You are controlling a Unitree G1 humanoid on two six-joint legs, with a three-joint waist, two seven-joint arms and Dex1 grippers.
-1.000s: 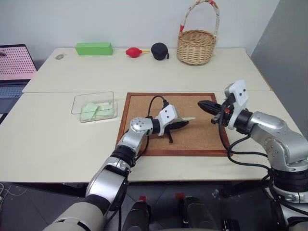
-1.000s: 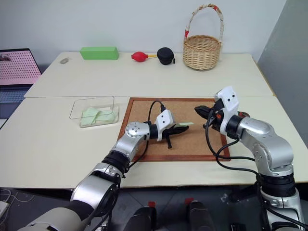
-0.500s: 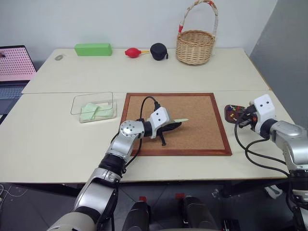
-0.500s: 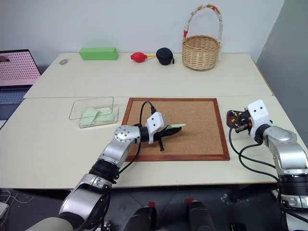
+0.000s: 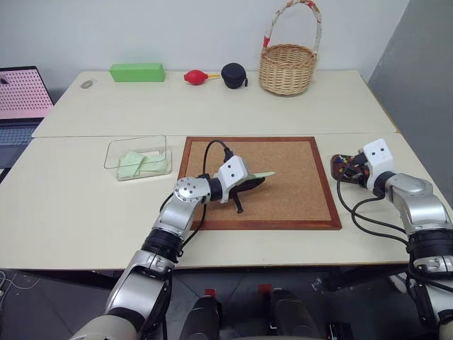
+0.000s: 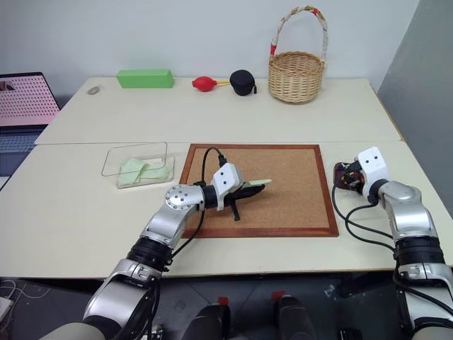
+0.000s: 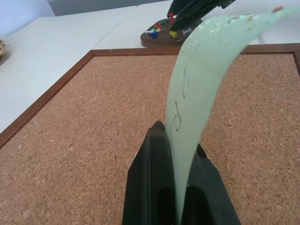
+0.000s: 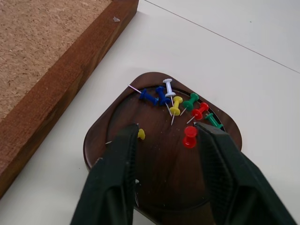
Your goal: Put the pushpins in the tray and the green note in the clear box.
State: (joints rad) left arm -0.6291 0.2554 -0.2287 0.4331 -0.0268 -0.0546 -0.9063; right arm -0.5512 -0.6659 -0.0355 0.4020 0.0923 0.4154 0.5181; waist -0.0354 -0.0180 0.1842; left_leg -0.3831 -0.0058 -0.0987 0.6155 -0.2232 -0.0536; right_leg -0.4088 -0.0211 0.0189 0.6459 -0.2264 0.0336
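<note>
L gripper [image 7: 176,187]: fingers pressed together on the green note [image 7: 206,70], pinching its lower edge; note stands up from the jaws and curls fwd past the tips, w/ pen marks on its face.
L gripper spot: low over the cork board [image 5: 283,170], nr board's middle-left, pointing toward the R gripper's side.
R gripper [image 8: 164,133]: jaws apart abt halfway, nothing between them; tips hang just over the tray [image 8: 161,187].
Tray: dark brown dish on the table [image 5: 212,106], just beside the board's right frame edge, directly under R gripper.
Pushpins [image 8: 180,105]: in the tray; blue, white, yellow, green & red ones bunched just beyond the R fingertips. One red pin [image 8: 190,136] just inside one fingertip, one yellow pin [image 8: 141,134] touching or nearly touching the other fingertip.
Clear box [image 5: 138,157]: on table off the board's left edge, well apart from L gripper, behind its wrist side; pale green slips already lie inside.
</note>
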